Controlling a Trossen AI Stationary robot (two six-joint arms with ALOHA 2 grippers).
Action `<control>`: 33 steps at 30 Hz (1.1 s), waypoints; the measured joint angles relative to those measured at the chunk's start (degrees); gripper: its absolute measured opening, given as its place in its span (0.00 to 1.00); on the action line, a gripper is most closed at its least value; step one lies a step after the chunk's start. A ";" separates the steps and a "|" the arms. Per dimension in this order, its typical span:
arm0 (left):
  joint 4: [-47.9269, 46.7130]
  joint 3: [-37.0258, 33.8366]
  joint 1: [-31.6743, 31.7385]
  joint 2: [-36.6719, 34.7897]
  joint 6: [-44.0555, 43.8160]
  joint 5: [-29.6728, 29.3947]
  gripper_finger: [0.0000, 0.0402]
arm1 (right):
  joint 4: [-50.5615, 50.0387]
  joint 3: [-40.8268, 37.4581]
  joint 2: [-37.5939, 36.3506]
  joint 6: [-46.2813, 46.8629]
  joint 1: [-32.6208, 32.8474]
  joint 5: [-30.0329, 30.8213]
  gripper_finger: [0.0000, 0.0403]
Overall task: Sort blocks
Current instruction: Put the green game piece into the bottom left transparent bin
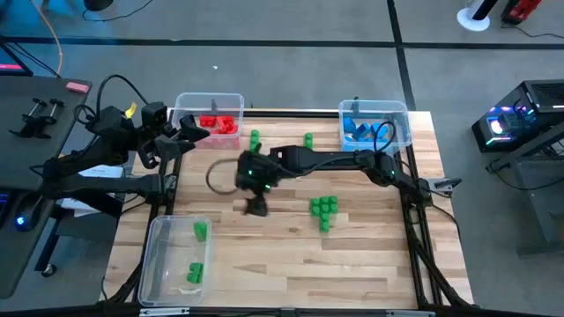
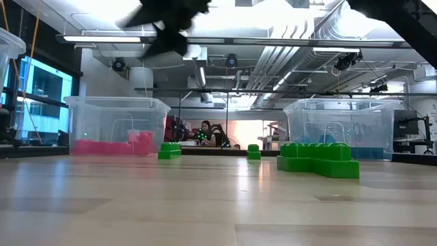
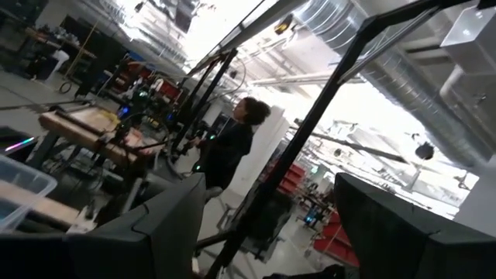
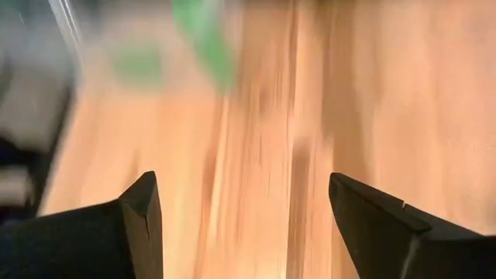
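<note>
Right claw (image 1: 256,208) wide, empty, mid-table; green block cluster (image 1: 323,210) well apart beside it.

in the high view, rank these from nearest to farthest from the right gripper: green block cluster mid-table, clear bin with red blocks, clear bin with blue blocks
Measured from the right gripper, open over the table's middle:
1. Cluster of green plastic blocks, beside it toward the right arm's side.
2. Clear plastic bin holding red blocks, far corner on the left arm's side.
3. Clear plastic bin holding blue blocks, far corner on the right arm's side.

Bare table (image 1: 264,255) lies free between the green cluster (image 1: 323,210) and the near-left bin (image 1: 159,264).
</note>
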 joint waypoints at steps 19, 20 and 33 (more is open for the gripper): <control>-1.12 0.00 0.02 0.59 1.01 -0.24 0.68 | -0.37 -56.06 -29.76 37.61 10.35 7.25 0.61; -1.11 0.00 0.02 0.59 1.61 -0.24 0.68 | 0.67 -58.56 -31.97 45.07 11.60 9.04 0.61; -1.11 0.00 0.02 0.59 3.79 -0.31 0.68 | 1.77 -66.07 -29.81 97.94 19.78 15.83 0.55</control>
